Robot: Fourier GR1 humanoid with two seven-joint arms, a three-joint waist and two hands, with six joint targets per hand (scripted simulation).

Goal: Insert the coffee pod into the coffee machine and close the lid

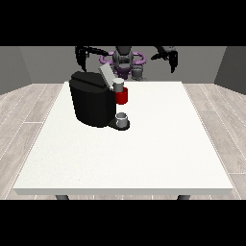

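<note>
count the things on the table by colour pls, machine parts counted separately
black: 1, the coffee machine body
red: 1, the pod holder
grey: 3, the raised lid, the coffee pod and the cup
total: 5

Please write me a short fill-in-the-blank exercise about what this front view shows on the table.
1. The coffee machine is coloured ____.
2. Its lid stands ____, not closed.
3. The small cup sits on the machine's base, directly below the ____ part.
4. Both hands, at the view's left and right, are raised ____ the table.

Missing words: black; open; red; above
</note>
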